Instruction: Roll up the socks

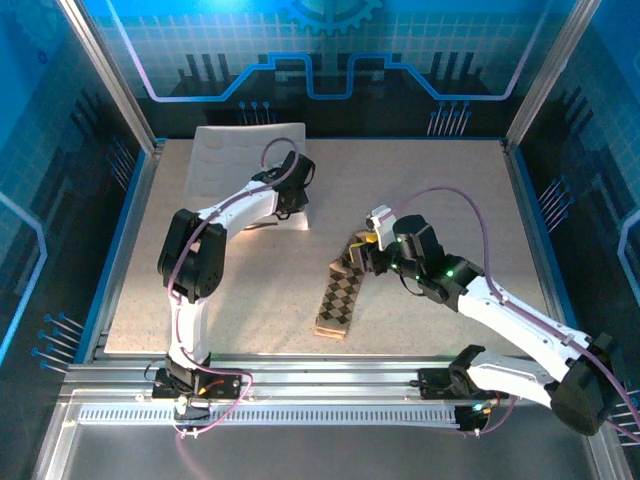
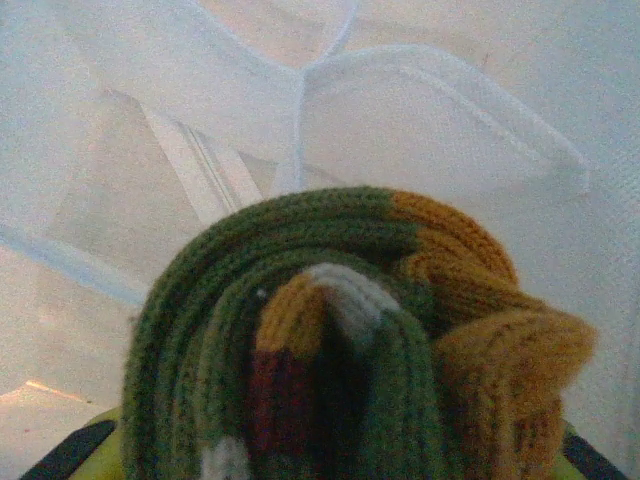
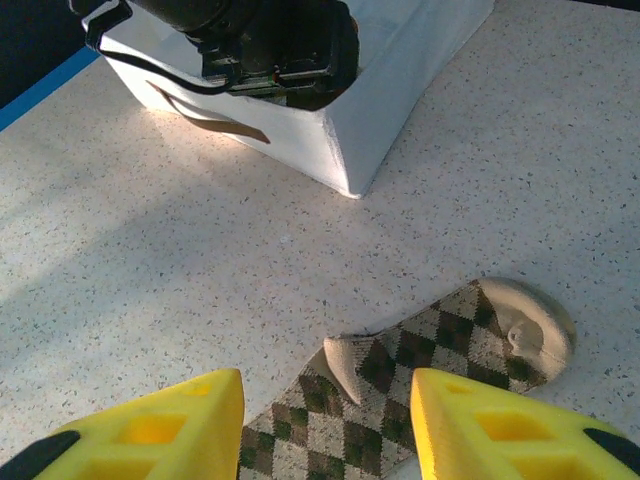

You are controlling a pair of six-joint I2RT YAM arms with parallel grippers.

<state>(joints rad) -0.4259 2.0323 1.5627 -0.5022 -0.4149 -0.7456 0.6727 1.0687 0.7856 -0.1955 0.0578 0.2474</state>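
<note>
Rolled into a thick bundle, the green sock [image 2: 350,340] with its orange parts sits right in front of the left wrist camera. It is held between the fingers of the left gripper [image 1: 290,192]. How firm the hold is I cannot tell, because the bundle covers the fingertips. Beyond the fingertips are the cloth dividers of the white tray [image 2: 300,110]. I judge that this sock is finished and is about to be put down there, but into which compartment I cannot say.

The right gripper [image 3: 325,405] has its jaws partly open and holds nothing. Just under them lies the argyle sock [image 3: 420,360], flat on the table [image 3: 150,250] and not rolled yet. What looks like its heel is between the fingers, and its toe is ahead and to the right of them.

For this hand the next move probably calls for going down close to the table, pinching one end of the thin knit and turning it over itself. A shallow grip could slide off the flat cloth.

In the right wrist view, the cuff end of the argyle sock is cut off behind the fingers. From above, the gripper covers the upper end of the sock.
</note>
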